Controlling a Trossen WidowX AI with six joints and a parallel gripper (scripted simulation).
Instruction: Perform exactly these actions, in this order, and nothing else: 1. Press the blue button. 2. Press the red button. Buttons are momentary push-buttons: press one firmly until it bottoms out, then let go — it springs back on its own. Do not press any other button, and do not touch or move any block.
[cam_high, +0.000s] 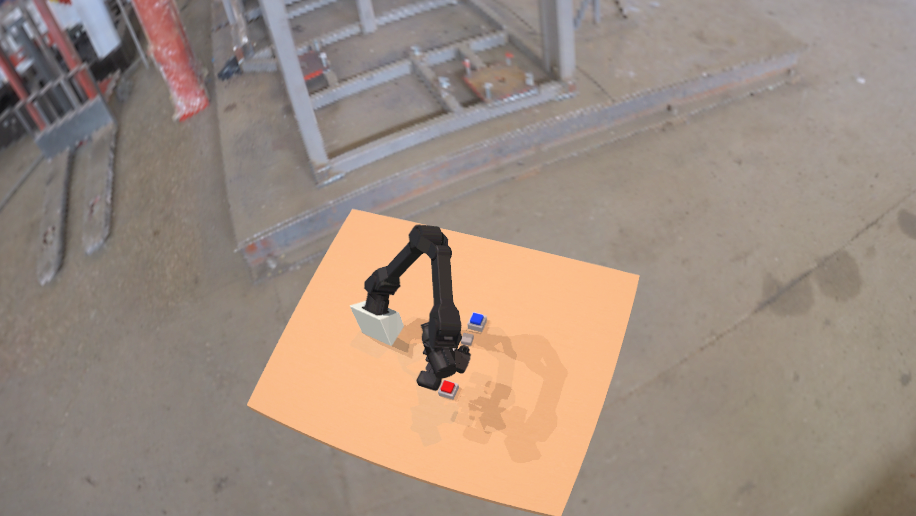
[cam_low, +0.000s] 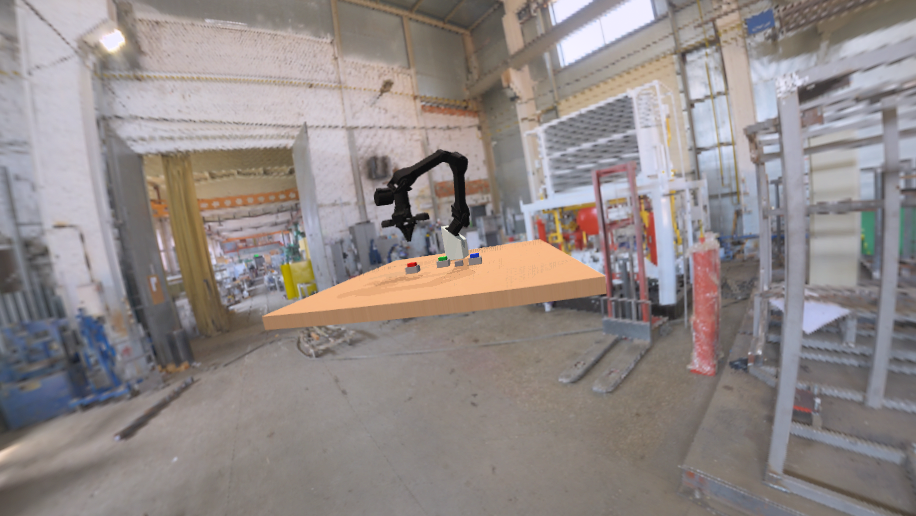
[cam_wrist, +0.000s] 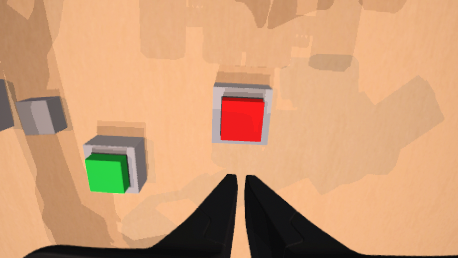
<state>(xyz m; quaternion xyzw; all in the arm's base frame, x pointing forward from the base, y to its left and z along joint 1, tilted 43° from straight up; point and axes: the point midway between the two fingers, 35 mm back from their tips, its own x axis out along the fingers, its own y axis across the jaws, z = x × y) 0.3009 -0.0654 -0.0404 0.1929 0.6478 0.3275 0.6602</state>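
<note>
No readable text, label, brand, number or sign anywhere in these views. Plain faces on the buttons, block and table, with no markings. Far hall background too blurred for any lettering.

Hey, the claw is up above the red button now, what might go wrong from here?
1. In the wrist view the shut claw points short of the red button; a straight descent might hit its grey housing or the table.
2. The green button sits close to one side; sideways drift could press it.
3. The grey block lies beyond it and must not be touched.
</note>
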